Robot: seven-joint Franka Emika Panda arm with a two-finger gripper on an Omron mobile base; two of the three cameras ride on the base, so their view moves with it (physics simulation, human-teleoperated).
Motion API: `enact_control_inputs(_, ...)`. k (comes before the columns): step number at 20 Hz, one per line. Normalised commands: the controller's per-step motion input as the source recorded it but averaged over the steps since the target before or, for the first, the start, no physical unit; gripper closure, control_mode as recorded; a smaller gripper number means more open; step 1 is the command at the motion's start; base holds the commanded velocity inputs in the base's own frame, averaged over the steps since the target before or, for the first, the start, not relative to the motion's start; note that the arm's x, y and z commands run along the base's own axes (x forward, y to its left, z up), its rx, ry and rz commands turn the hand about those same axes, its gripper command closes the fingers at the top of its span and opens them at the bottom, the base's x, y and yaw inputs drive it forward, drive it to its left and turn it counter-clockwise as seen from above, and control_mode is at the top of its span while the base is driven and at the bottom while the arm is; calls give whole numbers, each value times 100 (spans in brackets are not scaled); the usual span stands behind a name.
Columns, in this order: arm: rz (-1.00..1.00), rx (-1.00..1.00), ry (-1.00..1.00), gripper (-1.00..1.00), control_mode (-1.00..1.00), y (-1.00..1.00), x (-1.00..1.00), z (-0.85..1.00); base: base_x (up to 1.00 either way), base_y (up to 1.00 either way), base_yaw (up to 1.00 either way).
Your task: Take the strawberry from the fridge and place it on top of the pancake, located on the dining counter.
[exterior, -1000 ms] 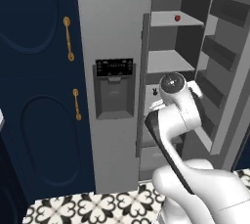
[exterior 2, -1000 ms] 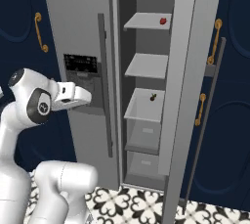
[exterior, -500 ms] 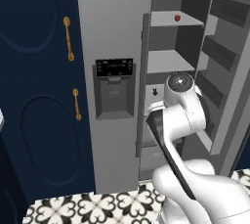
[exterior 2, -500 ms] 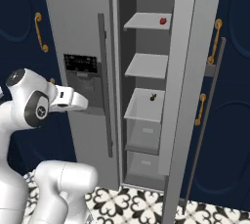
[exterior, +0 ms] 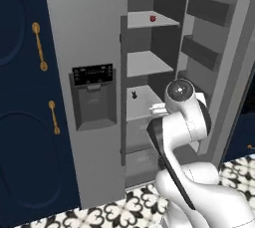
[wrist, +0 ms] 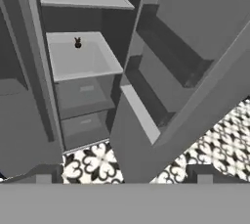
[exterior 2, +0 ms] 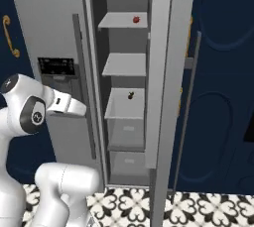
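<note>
The fridge (exterior: 84, 33) stands with its right door swung open and its shelves bare to me. The strawberry (exterior: 153, 18), a tiny dark-red berry, rests on the top shelf and appears again as the strawberry (exterior 2: 136, 20). My gripper (wrist: 124, 179) is open with nothing between its fingers. It hangs in front of the open compartment, well below the strawberry's shelf, and looks down at the lower shelves and drawers. The pancake and the dining counter are out of view.
A small dark object (wrist: 77, 43) sits on the third shelf (exterior: 133, 94). The open door with its bins (exterior: 209, 53) juts out on the right. Navy cabinets (exterior: 20, 122) with gold handles flank the fridge. Patterned floor tiles (exterior 2: 139, 201) lie below.
The whole scene has slid left in both base views, so the base has turned to the right. The arm keeps about the same pose and the gripper stays open.
</note>
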Motion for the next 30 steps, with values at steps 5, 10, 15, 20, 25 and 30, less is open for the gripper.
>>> enact_control_inputs(5,0,0,0,-100,100,0,0,0,71,-1,-21)
enact_control_inputs(10,0,0,0,-100,100,0,0,0,84,-7,-1)
enact_control_inputs(15,0,0,0,-100,100,0,0,0,58,-33,-8)
enact_control_inputs(20,0,0,0,-100,100,0,0,0,38,-13,-26)
enact_control_inputs(25,0,0,0,-100,100,0,0,0,46,0,-24)
enact_control_inputs(30,0,0,0,-100,100,0,0,0,43,1,-6)
